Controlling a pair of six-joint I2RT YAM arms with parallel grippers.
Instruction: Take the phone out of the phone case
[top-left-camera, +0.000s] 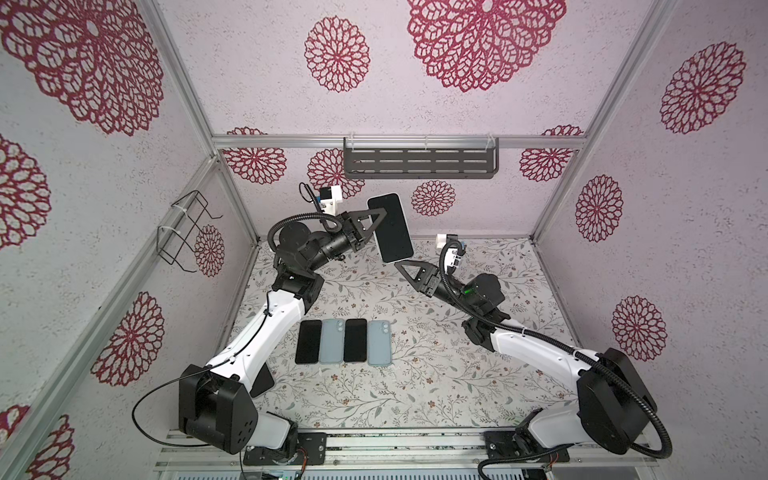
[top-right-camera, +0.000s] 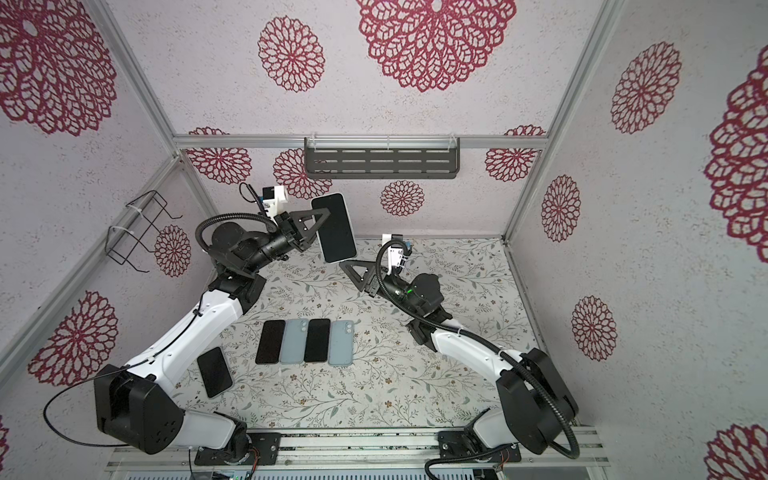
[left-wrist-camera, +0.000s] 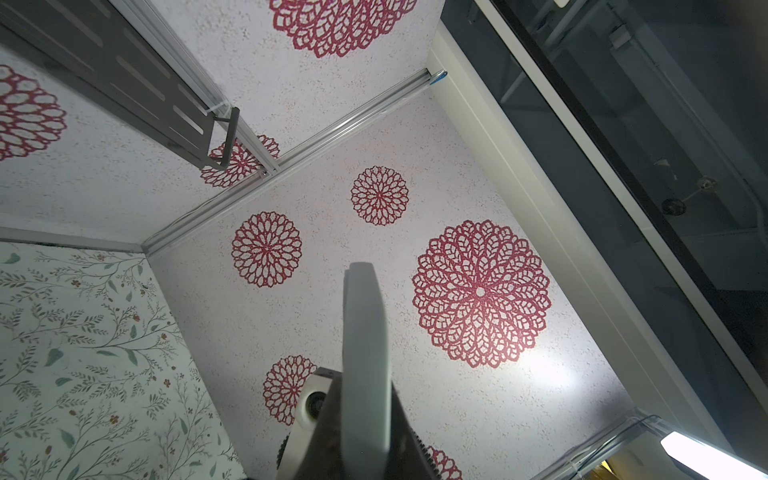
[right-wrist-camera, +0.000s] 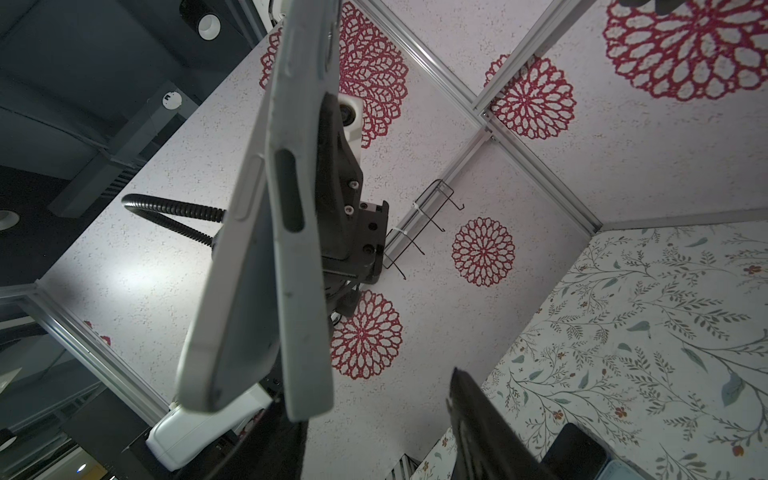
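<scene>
My left gripper (top-left-camera: 380, 218) is shut on the phone (top-left-camera: 390, 227) in its pale phone case (right-wrist-camera: 299, 270) and holds it raised above the back of the table, dark screen up in both top views. In the right wrist view the phone (right-wrist-camera: 232, 270) stands apart from the case at its near end. The case edge (left-wrist-camera: 365, 332) fills the left wrist view between the jaws. My right gripper (top-left-camera: 401, 266) is open just below that near end. One of its fingers (right-wrist-camera: 478, 415) is well clear; the other lies beside the case corner.
Two black phones (top-left-camera: 308, 341) (top-left-camera: 355, 340) and two light-blue ones (top-left-camera: 332, 340) (top-left-camera: 380, 343) lie in a row mid-table. Another black phone (top-right-camera: 214, 372) lies beside the left arm. A dark shelf (top-left-camera: 419, 160) hangs on the back wall, a wire basket (top-left-camera: 187, 230) on the left wall.
</scene>
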